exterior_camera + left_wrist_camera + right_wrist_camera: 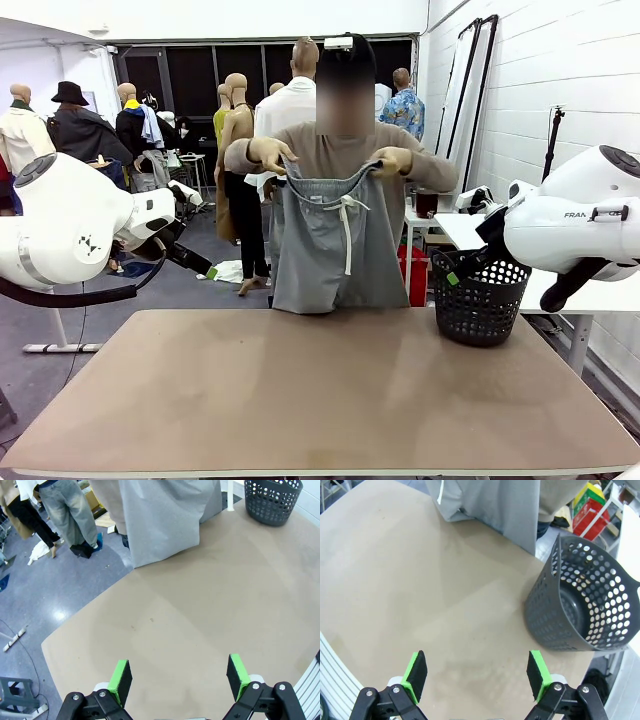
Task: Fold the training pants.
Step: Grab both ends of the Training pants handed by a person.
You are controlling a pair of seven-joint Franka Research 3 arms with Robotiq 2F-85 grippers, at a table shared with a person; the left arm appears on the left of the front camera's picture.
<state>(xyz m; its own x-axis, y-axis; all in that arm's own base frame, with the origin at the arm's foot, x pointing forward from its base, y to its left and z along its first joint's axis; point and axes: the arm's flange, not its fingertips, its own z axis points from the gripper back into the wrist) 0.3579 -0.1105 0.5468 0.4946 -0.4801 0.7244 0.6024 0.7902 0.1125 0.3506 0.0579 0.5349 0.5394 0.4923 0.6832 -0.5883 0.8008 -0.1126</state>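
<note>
A person at the far side of the table holds up the light grey training pants (335, 245) by the waistband with both hands (268, 154), white drawstring hanging down the front. The pants' lower edge hangs at the table's far edge (160, 525) (495, 505). My left gripper (177, 677) stands open above the bare brown tabletop at the near left, nothing between its green pads. On the right side my right gripper (477, 675) also hovers open over the table, close to the basket.
A dark perforated plastic basket (480, 298) stands on the table's far right corner (580, 605) (272, 500). The brown tabletop (310, 390) stretches wide between the arms. A white side table (580, 290) stands to the right.
</note>
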